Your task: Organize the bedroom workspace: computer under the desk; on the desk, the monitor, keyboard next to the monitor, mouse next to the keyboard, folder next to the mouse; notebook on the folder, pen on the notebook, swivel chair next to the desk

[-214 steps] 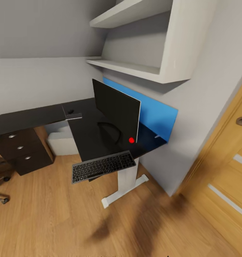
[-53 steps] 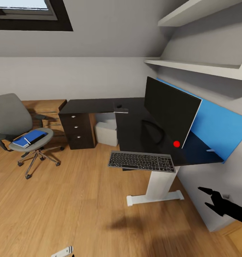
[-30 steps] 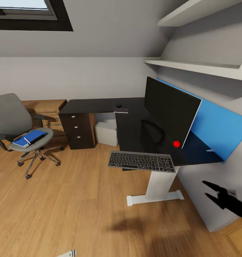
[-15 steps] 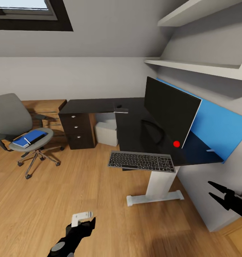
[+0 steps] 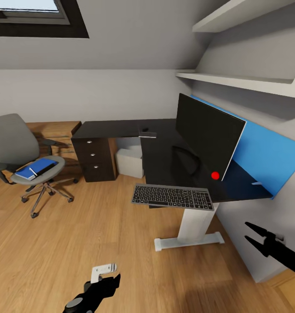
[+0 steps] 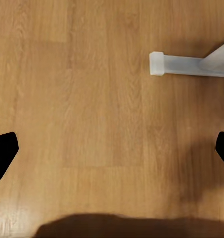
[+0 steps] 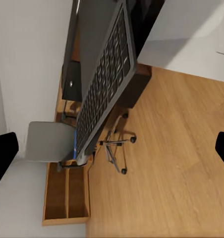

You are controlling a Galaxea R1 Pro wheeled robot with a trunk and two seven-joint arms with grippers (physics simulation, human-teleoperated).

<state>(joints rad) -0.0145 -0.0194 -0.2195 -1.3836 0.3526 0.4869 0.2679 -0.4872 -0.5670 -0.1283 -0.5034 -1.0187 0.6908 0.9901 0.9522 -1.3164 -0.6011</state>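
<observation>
- The desk (image 5: pixel 121 128) top is glossy black, mirroring the monitor (image 5: pixel 208 134) — whose screen is smooth and dark.
- Floor (image 5: pixel 78 243) below the desk: warm wood planks, satin sheen.
- Swivel chair (image 5: pixel 12 139) — grey matt cloth, chrome base.
- Folder (image 5: pixel 43 166) on its seat: smooth blue cover.
- Keyboard (image 5: pixel 172 196): matt black keys, metallic grey frame.

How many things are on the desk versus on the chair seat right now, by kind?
On desk:
monitor: 1
keyboard: 1
small dark item near the corner: 1
On chair:
blue folder: 1
notebook: 1
pen: 1
Total: 6
</observation>
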